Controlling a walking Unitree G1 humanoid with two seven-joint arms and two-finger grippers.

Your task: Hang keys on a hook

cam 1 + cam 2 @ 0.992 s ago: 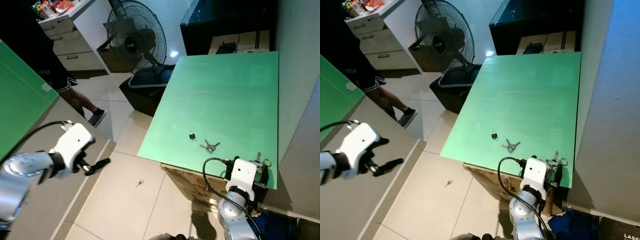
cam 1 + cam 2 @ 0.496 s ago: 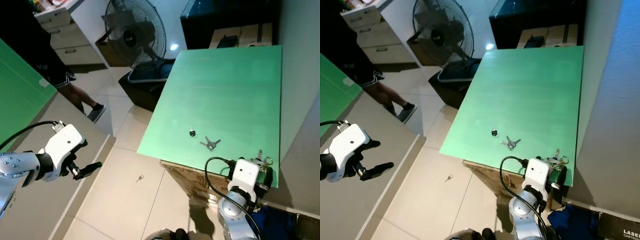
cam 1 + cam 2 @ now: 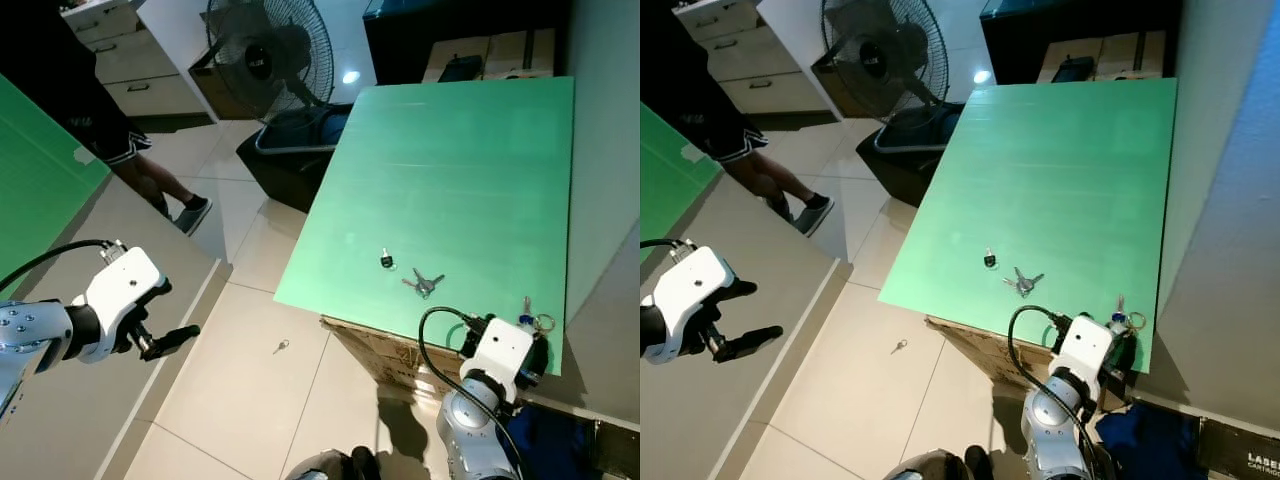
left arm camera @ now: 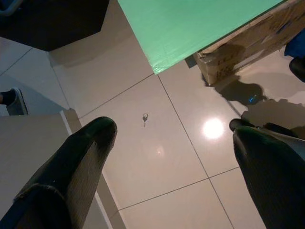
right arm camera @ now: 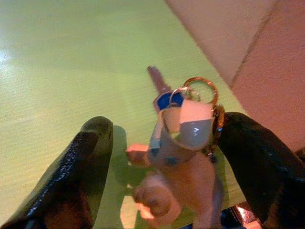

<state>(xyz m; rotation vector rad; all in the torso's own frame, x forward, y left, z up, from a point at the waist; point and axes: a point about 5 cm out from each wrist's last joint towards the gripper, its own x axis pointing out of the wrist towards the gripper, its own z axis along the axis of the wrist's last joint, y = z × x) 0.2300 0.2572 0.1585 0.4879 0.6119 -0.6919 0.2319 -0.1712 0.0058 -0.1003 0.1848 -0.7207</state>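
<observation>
The flat green table top (image 3: 470, 170) looks matt and smooth. The beige floor tiles (image 4: 157, 157) are glossy, mirroring a lamp. The keyring with metal rings and a blue-capped key (image 5: 183, 102) gleams, its tan figure looking soft. The two long black fingers (image 5: 81, 171) beside it look shiny, finely textured plastic.

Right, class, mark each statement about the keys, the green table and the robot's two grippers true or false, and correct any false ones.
1. The keyring bunch lies between the right gripper's open fingers. True.
2. The left gripper hovers over the green table. False: it hangs above the tiled floor.
3. A single key lies on the floor. True.
4. The loose silver keys hang on a hook. False: they lie flat on the table.
5. A standing fan is beyond the table. True.
</observation>
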